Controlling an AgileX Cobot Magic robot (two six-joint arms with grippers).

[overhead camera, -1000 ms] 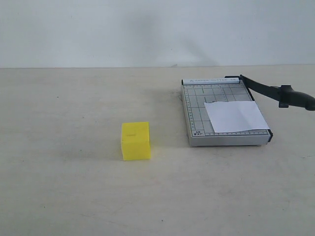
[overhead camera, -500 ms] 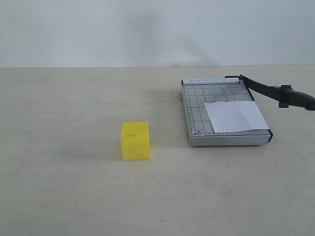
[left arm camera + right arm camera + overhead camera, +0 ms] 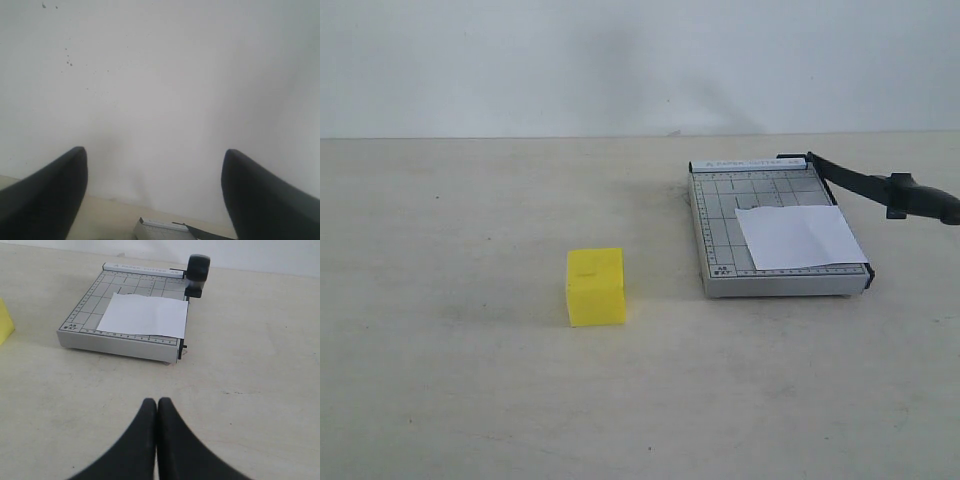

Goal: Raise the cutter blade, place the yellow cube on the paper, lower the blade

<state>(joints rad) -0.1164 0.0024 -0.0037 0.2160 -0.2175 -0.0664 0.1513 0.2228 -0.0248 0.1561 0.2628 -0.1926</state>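
Cutter blade (image 3: 868,185) — long thin black lever ending in a thick rounded black handle. It is hinged at the far right corner of the grey trimmer board (image 3: 720,225) and stands raised, with the handle clear of the board.

Paper (image 3: 798,236): small blank white sheet, lying flat on the gridded board along its right edge.

Yellow cube (image 3: 595,287) — bright and smooth-faced (a faint short mark on top). It sits squarely on the worktop (image 3: 470,400), well apart from the board, left of it in the exterior view.

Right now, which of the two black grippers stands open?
The black left gripper, its jaws spread wide apart with nothing between them; the black right gripper has its jaws pressed together.
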